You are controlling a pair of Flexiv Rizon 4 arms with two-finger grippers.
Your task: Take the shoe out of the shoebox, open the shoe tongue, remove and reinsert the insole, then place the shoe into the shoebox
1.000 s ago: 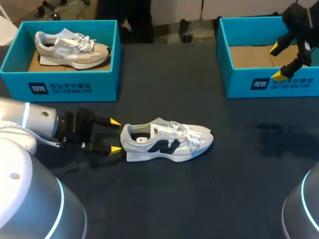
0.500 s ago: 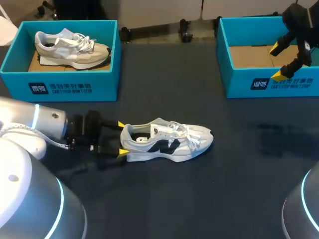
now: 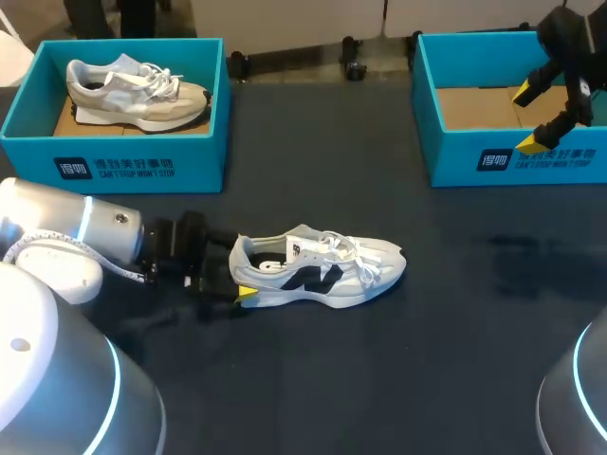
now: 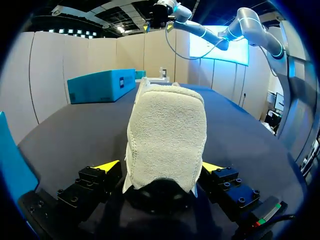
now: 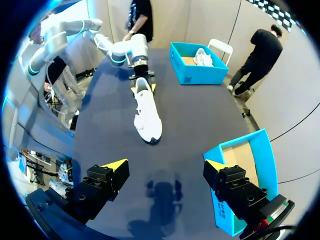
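A white sneaker with a black logo (image 3: 318,270) lies on its sole mid-table, toe to the right. My left gripper (image 3: 237,272) is open at its heel, one finger on each side; only the near yellow tip (image 3: 246,292) shows. In the left wrist view the heel (image 4: 167,140) fills the gap between that gripper's (image 4: 160,167) fingers, with both tips close beside it. My right gripper (image 3: 531,118) hangs open above the empty teal shoebox (image 3: 512,161) at the back right. From the right wrist view (image 5: 165,165) the sneaker (image 5: 146,112) lies far ahead.
A second teal shoebox (image 3: 114,166) at the back left holds a beige sneaker (image 3: 137,93). The dark tabletop (image 3: 379,379) stretches in front of the shoe and between the two boxes.
My left gripper has slid right along the table until its open fingers straddle the sneaker's heel. The sneaker and the right arm have stayed put.
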